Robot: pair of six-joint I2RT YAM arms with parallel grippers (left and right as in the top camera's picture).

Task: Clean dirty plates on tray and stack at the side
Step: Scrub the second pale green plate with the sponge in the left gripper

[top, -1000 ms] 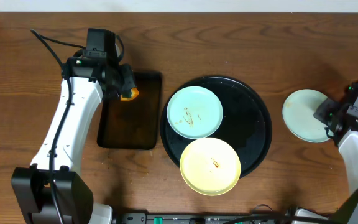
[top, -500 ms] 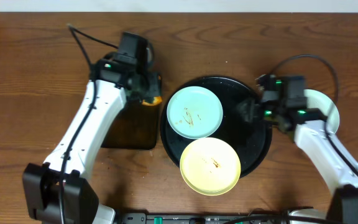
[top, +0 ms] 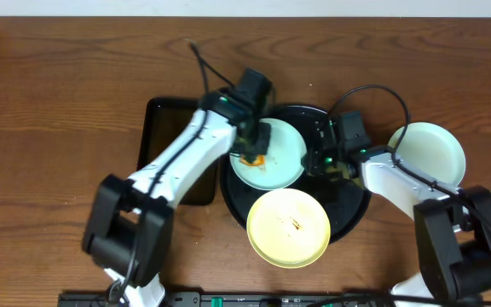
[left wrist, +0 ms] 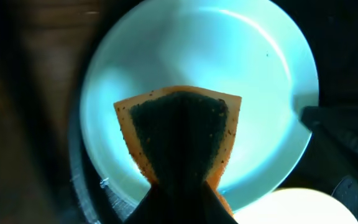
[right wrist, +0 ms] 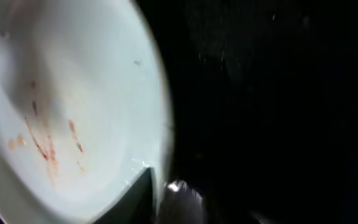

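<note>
A pale mint plate with orange smudges and a pale yellow plate sit on the round black tray. A third pale plate lies on the bare wood to the right. My left gripper is shut on an orange sponge with a dark scrub face, held above the mint plate. My right gripper sits at that plate's right rim. In the right wrist view its fingers straddle the rim of the mint plate.
A smaller rectangular dark tray lies left of the round tray. The yellow plate overhangs the round tray's front rim and shows at the bottom of the left wrist view. Brown tabletop lies all around.
My left gripper moved right from the rectangular tray to above the mint plate with the sponge. My right gripper moved left from the side plate to the mint plate's right rim.
</note>
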